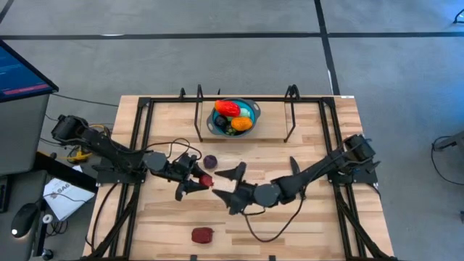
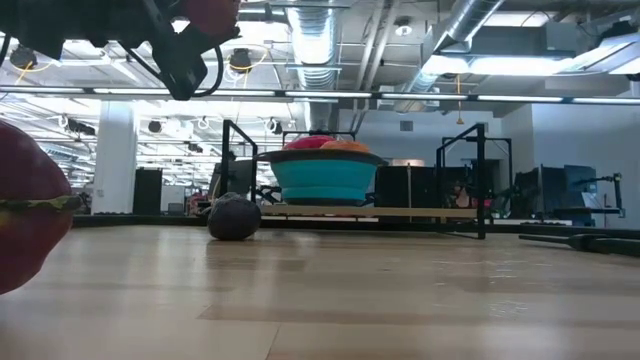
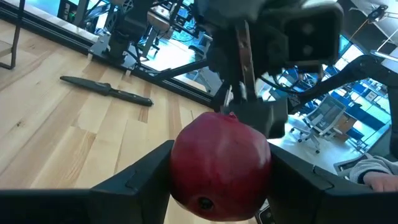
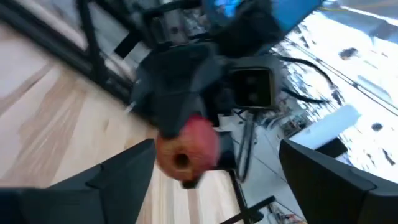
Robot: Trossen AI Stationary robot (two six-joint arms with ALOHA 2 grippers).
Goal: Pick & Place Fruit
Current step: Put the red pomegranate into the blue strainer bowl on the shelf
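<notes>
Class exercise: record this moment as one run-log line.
left gripper: shut on red fruit | right gripper: open, beside it | purple fruit: on table | blue bowl: holds fruit

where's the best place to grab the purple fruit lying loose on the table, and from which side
Grip the purple fruit across its round middle, coming straight down from above. It sits alone on the bare table, a low rounded lump with no handle visible, and open wood on both sides leaves room for the fingers.

Smooth glossy red fruit point(image 3: 221, 165), matt pale wood table point(image 1: 312, 217).
</notes>
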